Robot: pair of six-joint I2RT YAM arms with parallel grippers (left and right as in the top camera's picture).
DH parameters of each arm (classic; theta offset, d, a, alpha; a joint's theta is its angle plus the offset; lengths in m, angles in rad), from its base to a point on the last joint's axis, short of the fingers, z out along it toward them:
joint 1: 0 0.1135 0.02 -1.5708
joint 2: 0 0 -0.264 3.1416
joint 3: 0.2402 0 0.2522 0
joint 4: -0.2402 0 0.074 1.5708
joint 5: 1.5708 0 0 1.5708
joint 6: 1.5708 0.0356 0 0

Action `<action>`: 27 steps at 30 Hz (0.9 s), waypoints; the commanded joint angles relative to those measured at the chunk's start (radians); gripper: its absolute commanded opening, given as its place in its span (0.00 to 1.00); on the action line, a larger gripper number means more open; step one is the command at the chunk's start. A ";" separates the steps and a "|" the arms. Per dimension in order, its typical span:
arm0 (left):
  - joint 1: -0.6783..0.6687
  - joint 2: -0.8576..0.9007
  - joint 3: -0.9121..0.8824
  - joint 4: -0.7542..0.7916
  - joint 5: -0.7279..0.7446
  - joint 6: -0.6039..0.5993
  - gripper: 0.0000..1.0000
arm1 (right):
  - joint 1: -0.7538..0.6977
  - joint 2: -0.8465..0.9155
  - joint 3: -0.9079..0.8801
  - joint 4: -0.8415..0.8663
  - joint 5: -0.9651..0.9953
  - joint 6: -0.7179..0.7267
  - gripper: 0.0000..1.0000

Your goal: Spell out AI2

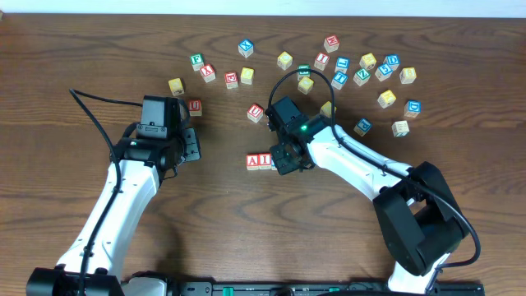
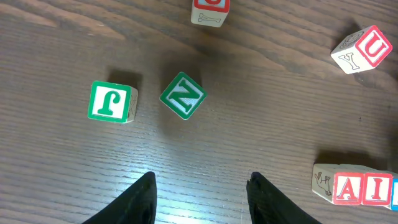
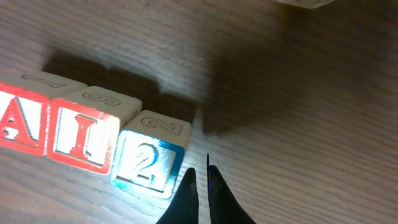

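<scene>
Three blocks stand in a row on the table: a red A (image 3: 18, 118), a red I (image 3: 84, 134) and a blue 2 (image 3: 149, 158), touching side by side. In the overhead view the A and I (image 1: 258, 161) show, and the 2 is hidden under my right gripper (image 1: 283, 159). My right gripper (image 3: 202, 177) is shut and empty, just right of the 2 block. My left gripper (image 2: 202, 186) is open and empty over bare wood, left of the row; it also shows in the overhead view (image 1: 187, 144).
A green J block (image 2: 111, 101) and a green N block (image 2: 183, 95) lie ahead of the left gripper. A red U block (image 2: 367, 48) sits further right, also in the overhead view (image 1: 256, 112). Several loose letter blocks (image 1: 362, 70) are scattered at the back.
</scene>
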 commanded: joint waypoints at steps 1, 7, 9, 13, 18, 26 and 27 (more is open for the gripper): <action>0.003 -0.011 0.007 -0.003 -0.013 0.018 0.47 | -0.001 0.001 -0.005 0.010 0.071 0.012 0.03; 0.003 -0.011 0.007 -0.003 -0.036 0.017 0.47 | -0.013 0.001 -0.005 0.047 0.076 0.012 0.02; 0.003 -0.011 0.007 -0.002 -0.036 0.017 0.47 | -0.014 0.001 -0.005 0.064 0.076 0.012 0.01; 0.003 -0.011 0.007 -0.003 -0.036 0.017 0.47 | -0.014 0.001 -0.004 0.110 0.076 0.012 0.02; 0.003 -0.011 0.007 -0.003 -0.036 0.018 0.47 | -0.014 0.001 -0.003 0.167 0.076 0.012 0.01; 0.003 -0.011 0.007 -0.003 -0.035 0.017 0.47 | -0.013 0.001 -0.003 0.205 0.071 0.012 0.01; 0.003 -0.011 0.007 -0.003 -0.035 0.017 0.47 | -0.013 0.001 -0.003 0.207 0.070 0.012 0.01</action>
